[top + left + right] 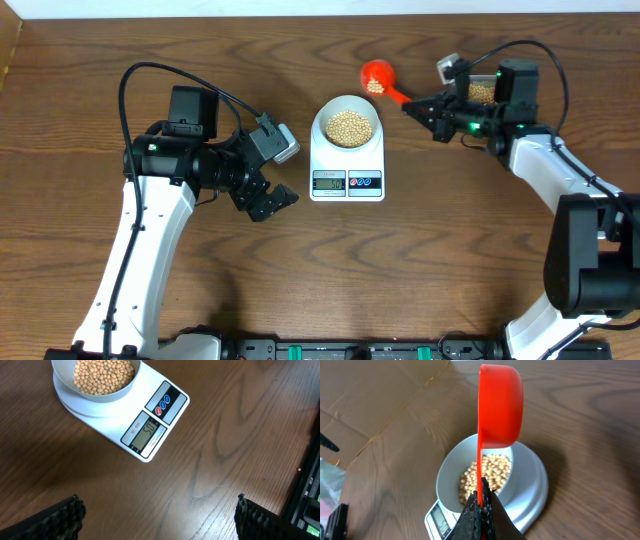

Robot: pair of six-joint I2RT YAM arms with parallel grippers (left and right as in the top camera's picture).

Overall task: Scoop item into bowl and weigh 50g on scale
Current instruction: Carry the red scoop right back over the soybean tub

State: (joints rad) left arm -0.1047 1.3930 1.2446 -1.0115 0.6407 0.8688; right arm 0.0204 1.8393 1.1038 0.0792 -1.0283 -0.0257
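Center of the overhead view: a bowl of beans sits on the scale, the right gripper clamps a red scoop by its handle at upper right, probably to scoop beans into the bowl, and the left gripper waits spread apart at lower left.

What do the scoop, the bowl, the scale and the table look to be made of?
Scoop: glossy orange-red plastic, judging by its even colour and soft sheen.
Bowl: pale and smooth with a dull finish. It could be plastic or ceramic; I cannot tell which.
Scale: white moulded plastic, with a printed button panel and an LCD window.
Table: brown wood grain, probably laminate or veneer.
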